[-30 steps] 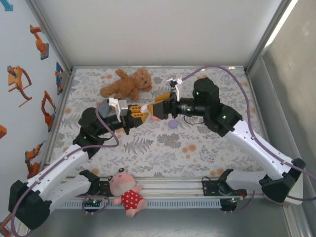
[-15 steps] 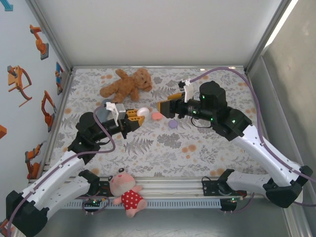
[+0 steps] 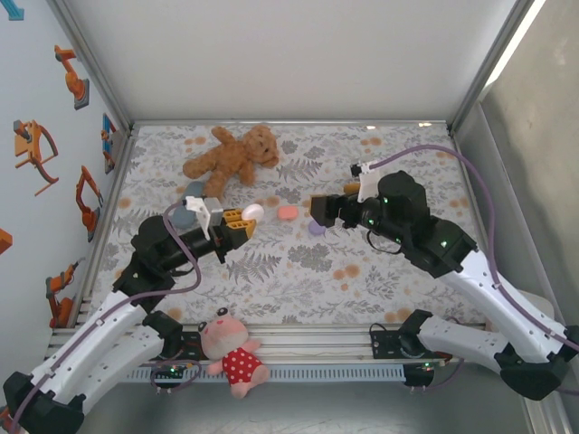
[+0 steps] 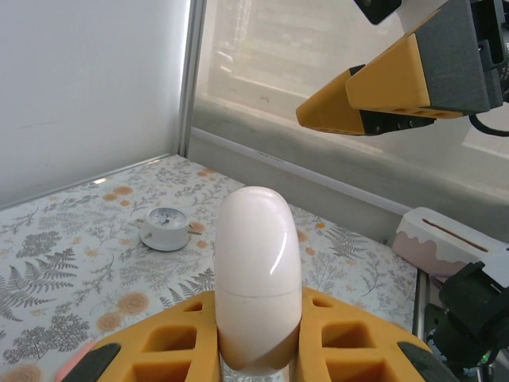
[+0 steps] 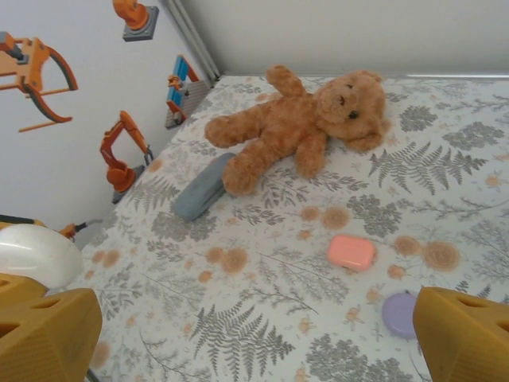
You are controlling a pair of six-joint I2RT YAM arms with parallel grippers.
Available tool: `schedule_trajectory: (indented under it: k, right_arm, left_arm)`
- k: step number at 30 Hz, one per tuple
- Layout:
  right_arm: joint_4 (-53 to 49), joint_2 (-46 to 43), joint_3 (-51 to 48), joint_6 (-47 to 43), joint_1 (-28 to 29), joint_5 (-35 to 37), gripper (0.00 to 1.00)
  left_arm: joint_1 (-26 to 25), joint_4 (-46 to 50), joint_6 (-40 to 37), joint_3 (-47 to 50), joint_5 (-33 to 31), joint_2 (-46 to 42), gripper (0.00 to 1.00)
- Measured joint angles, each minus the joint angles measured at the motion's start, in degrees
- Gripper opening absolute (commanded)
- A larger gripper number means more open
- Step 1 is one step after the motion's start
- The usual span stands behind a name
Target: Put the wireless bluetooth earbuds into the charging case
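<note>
My left gripper (image 3: 239,222) is shut on a white egg-shaped charging case (image 3: 252,211), which stands closed between the yellow pads (image 4: 171,338) with its seam showing (image 4: 258,270). My right gripper (image 3: 315,211) hangs open and empty a short way to the right, facing it; its yellow fingers (image 4: 398,76) show in the left wrist view. Between them on the patterned cloth lie a small pink rounded case (image 3: 287,212) (image 5: 351,252) and a small purple round case (image 3: 316,229) (image 5: 400,314). The earbuds are out of view.
A brown teddy bear (image 3: 233,154) lies at the back left with a blue-grey object (image 5: 201,187) beside its leg. A small white dial (image 4: 165,227) sits on the cloth. A pink doll (image 3: 231,348) rests on the front rail. Walls close in the table.
The two grippers, close together around the white case before, have drawn apart. The left went back left with the case; the right pulled back right and its jaws opened wider.
</note>
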State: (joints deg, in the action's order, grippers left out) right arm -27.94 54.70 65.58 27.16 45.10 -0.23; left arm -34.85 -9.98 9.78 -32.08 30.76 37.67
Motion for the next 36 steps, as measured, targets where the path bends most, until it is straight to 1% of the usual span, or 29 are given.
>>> schedule_trajectory:
  k: [6, 11, 17, 22, 29, 36]
  right_arm:
    - [-0.13, -3.67, -4.39, 0.72, 0.00, 3.34, 1.00]
    - [-0.13, -6.64, -7.78, 2.08, 0.00, 3.67, 1.00]
    - [-1.09, -12.20, -11.78, 3.96, -0.02, 5.03, 1.00]
    - [-2.80, -15.78, -13.35, 5.40, -0.02, 6.05, 1.00]
    - [-4.94, -16.15, -13.99, 6.56, -0.02, 6.34, 1.00]
    - [-5.97, -16.00, -14.91, 7.37, 0.00, 6.29, 1.00]
  left_arm:
    - [0.00, 4.00, 1.86, 0.00, -1.07, -2.45, 0.00]
    - [0.00, 7.69, 4.26, 0.00, -1.73, -4.48, 0.00]
    - [0.00, 11.34, 8.83, 0.26, -2.32, -5.40, 0.00]
    - [-0.50, 12.11, 13.68, 2.78, -2.29, -5.22, 0.00]
    - [-4.79, 10.62, 18.53, 6.67, -3.50, -2.51, 0.00]
    - [-10.45, 6.69, 20.44, 7.17, -6.99, 6.05, 0.00]
